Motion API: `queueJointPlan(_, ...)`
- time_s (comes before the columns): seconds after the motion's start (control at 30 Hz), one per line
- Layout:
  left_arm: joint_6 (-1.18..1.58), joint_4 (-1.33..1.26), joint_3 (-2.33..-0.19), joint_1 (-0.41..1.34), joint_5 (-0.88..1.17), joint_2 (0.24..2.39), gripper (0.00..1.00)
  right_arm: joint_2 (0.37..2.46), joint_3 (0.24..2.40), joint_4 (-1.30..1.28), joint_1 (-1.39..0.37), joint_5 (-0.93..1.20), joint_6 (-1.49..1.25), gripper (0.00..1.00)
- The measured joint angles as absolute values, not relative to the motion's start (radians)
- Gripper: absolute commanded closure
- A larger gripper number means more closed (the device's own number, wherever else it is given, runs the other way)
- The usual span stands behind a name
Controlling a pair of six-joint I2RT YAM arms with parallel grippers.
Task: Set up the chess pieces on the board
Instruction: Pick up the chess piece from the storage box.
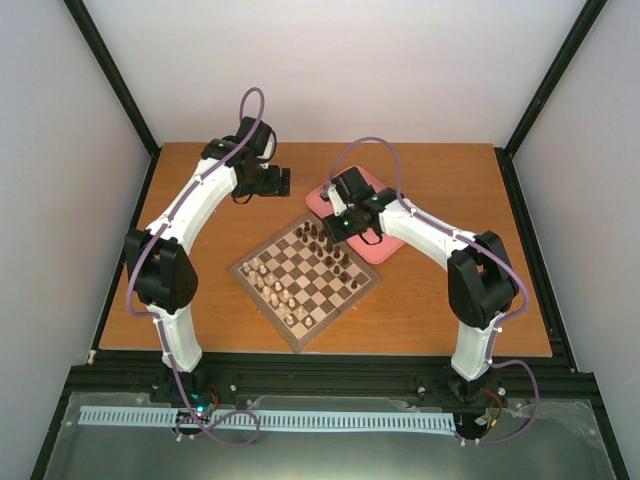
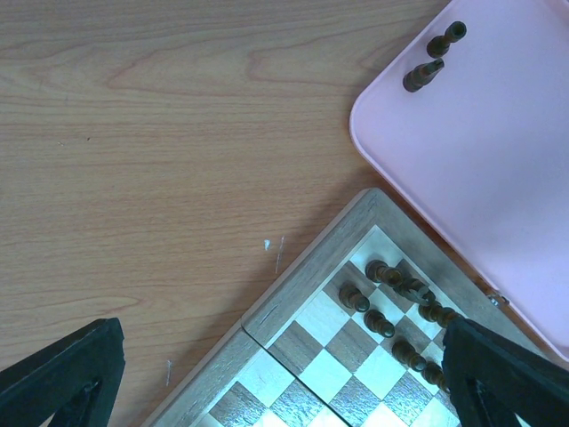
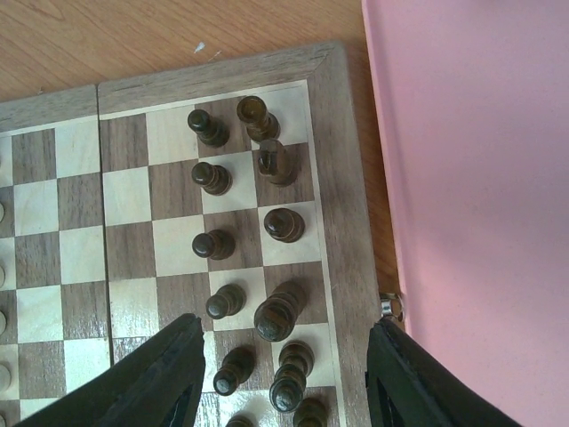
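My right end effector (image 3: 284,387) hangs low over the square wooden chessboard with light and dark checkered squares (image 3: 342,178). Its two black fingers (image 3: 164,374) stand well apart and clamp nothing. Several slim dark brown wooden chess pieces (image 3: 283,222) stand upright in the gap between the fingers. I cannot tell whether either finger brushes one.

My left end effector (image 2: 284,382) is spread wide and empty, above the orange-brown wooden surface (image 2: 133,133) just off the board's far corner.

In the right wrist view I count at least twelve dark pieces on the board. They stand in two rows along the edge next to the pink rounded plastic tray (image 3: 471,178). The bottom of that view cuts off the nearest ones, and the fingers hide what stands beside them. The left wrist view shows two more dark pieces (image 2: 425,75) standing upright on the tray, close together near its far edge.

One board, one tray, two arms.

The pale cream-coloured chessmen (image 1: 275,297) line the opposite side of the board in the overhead view. They are too small there for me to count. The tray sits just beside the board, and the right arm covers part of it from above.
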State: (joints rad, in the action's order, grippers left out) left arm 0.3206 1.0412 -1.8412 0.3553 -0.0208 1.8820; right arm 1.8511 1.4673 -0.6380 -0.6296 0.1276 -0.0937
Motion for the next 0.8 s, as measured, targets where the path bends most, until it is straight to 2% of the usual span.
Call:
queueJointPlan(0.63, 0.321, 1.041, -1.842, 0.355, -0.015, 1.882, 0.00, 1.851, 1.474, -0.641, -0.629, 0.099, -0.100, 0.47)
queueJointPlan(0.8, 0.321, 1.041, -1.841, 0.355, -0.015, 1.882, 0.00, 1.872, 1.576, -0.665, -0.618, 0.074, -0.114, 0.45)
